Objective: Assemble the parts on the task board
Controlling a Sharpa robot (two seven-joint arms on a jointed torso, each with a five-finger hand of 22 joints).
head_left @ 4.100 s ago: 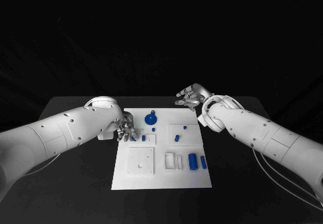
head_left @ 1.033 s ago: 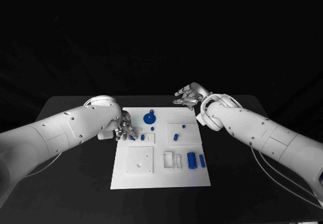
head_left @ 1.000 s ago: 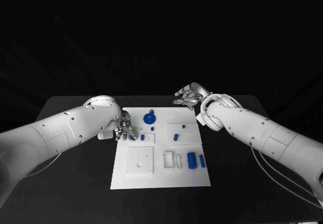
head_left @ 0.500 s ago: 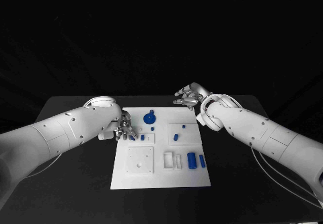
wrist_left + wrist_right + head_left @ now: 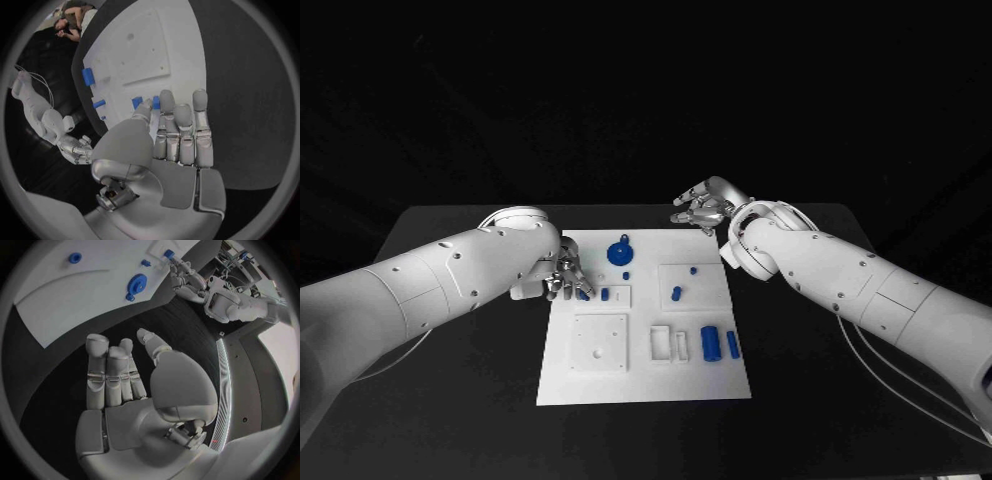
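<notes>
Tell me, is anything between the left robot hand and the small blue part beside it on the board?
Nothing visible. The left robot hand hovers at the task board's left edge, its fingertips just next to the small blue part. Only bare white board lies between them.

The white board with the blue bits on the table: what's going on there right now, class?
A two-armed robot is working at a task board on a black table. Its left hand is down at the board's left edge, fingertips by a small blue part; whether it grips anything can't be told. The right hand hovers past the board's far right corner, holding nothing. A round blue part and several other blue pieces lie on the board.
</notes>
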